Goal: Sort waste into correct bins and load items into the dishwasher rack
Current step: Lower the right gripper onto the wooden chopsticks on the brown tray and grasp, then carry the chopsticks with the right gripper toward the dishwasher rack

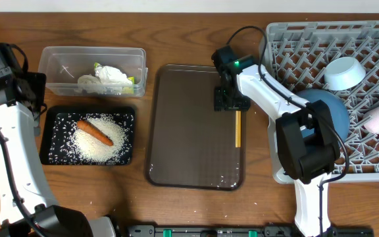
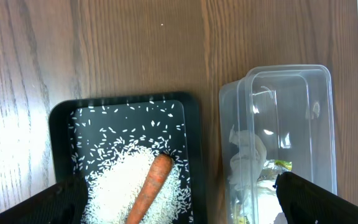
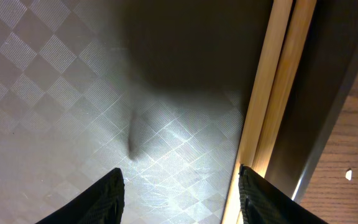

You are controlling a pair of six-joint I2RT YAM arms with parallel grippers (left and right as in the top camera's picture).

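1. Right claw (image 1: 231, 99) is hovering half-open over the brown tray (image 1: 189, 131), gripping nothing.
2. Chopsticks (image 3: 272, 93) are lying lengthwise along the tray's edge, brushing past one fingertip (image 3: 263, 202); I'm the nearer arm.

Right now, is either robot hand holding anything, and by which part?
Nothing is held. The right gripper stands open by the chopsticks; the left gripper is open too.
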